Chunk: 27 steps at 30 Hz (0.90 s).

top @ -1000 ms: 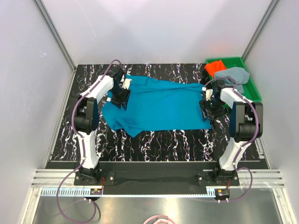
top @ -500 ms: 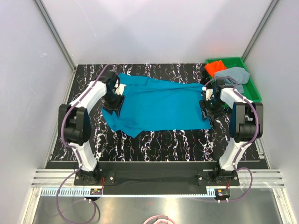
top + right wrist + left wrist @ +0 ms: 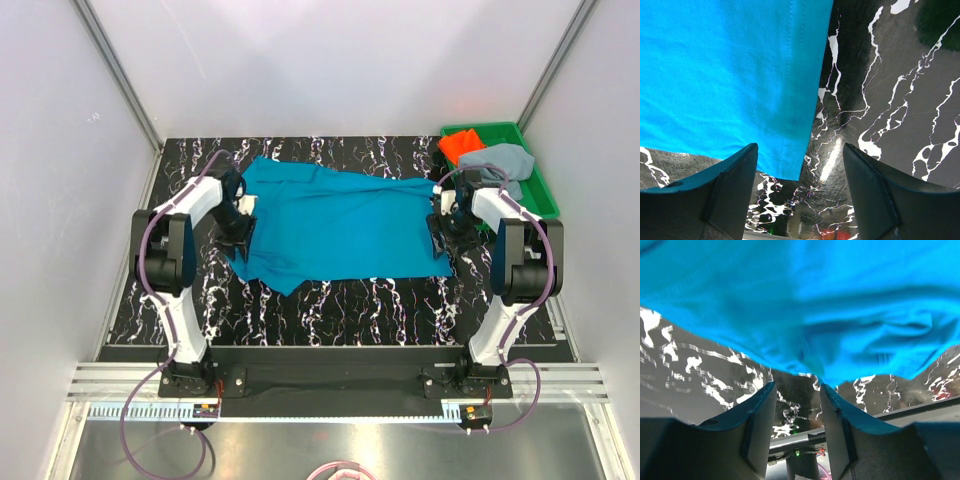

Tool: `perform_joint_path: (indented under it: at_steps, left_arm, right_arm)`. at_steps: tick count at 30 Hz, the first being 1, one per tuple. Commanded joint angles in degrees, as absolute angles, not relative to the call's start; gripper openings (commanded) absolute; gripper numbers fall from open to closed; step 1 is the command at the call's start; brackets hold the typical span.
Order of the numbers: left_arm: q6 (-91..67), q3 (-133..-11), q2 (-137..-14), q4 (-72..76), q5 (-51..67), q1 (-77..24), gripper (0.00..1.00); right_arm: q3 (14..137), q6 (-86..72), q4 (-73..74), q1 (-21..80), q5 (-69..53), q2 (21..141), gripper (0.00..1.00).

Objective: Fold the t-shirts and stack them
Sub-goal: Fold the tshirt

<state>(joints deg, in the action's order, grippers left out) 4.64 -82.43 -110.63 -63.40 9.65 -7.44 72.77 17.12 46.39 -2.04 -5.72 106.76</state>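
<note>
The teal shirt [image 3: 340, 225] lies spread on the tabletop [image 3: 380, 300], its long axis running left to right. The left tool [image 3: 797, 385] sits at its left end, jaws parted with nothing between them and the cloth edge just beyond the tips. The right tool [image 3: 800, 145] gapes wide over the right hem, gripping nothing. Each of the 2 arms is at its own end. The orange shirt [image 3: 460, 145] and grey shirt [image 3: 503, 160] lie in the tray [image 3: 482, 127], far right.

green plastic tray [image 3: 543, 192], 2 o'clock corner; black white-veined marble table top [image 3: 350, 300] beneath; pale walls [image 3: 330, 70] at 12 o'clock.
</note>
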Motion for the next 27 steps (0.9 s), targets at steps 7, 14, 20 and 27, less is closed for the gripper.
perform_joint_path:
  at_steps: [7, 14, 20, 27]
  left_arm:
    - [5.4, -89.0, -113.8, -63.1, 16.3, -7.1, 0.43]
    - [5.2, -86.8, -112.3, -62.3, 17.8, -7.5, 0.42]
    - [5.1, -87.5, -113.5, -62.3, 18.6, -8.0, 0.41]
    - [5.0, -87.3, -112.7, -62.5, 18.4, -8.3, 0.26]
  right_arm:
    - [73.9, 16.9, 46.9, -2.1, -6.6, 104.7, 0.76]
    - [74.4, 16.3, 46.8, -2.1, -7.2, 105.6, 0.76]
    - [76.1, 16.3, 47.5, -2.1, -7.2, 106.3, 0.76]
    - [74.9, 16.3, 46.9, -2.1, -7.0, 105.6, 0.76]
